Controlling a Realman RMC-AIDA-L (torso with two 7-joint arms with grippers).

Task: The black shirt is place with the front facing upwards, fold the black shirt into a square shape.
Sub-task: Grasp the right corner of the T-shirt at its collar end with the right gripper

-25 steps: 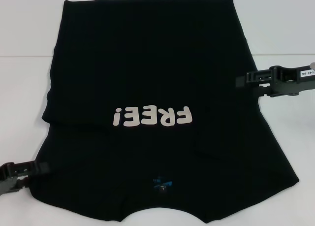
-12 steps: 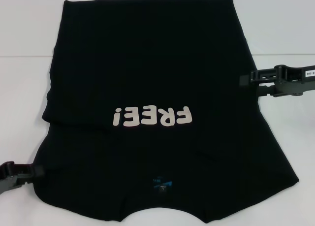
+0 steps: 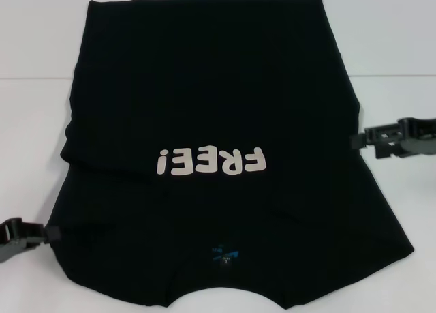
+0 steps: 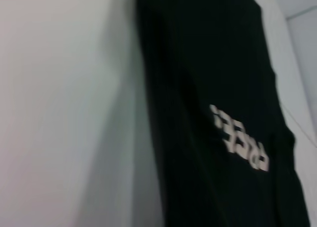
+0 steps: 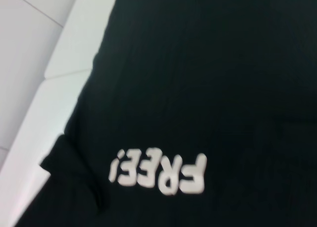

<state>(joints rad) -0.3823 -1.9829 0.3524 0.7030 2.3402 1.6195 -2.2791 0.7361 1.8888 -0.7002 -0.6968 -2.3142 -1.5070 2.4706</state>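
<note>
The big black cotton T-shirt (image 3: pixel 211 149) lies front-up on the white desk (image 3: pixel 34 122), sleeves tucked, square not yet made. Left pincer (image 3: pixel 41 232) and right pincer (image 3: pixel 361 140) flank it; the left is nearly shut, the right open.

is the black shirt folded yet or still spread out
Mostly spread: the black shirt lies flat, print up, with only its sleeves looking tucked in.

White table (image 3: pixel 395 47) carries black shirt (image 3: pixel 204 101) spread flat, front up, collar at near edge.
</note>
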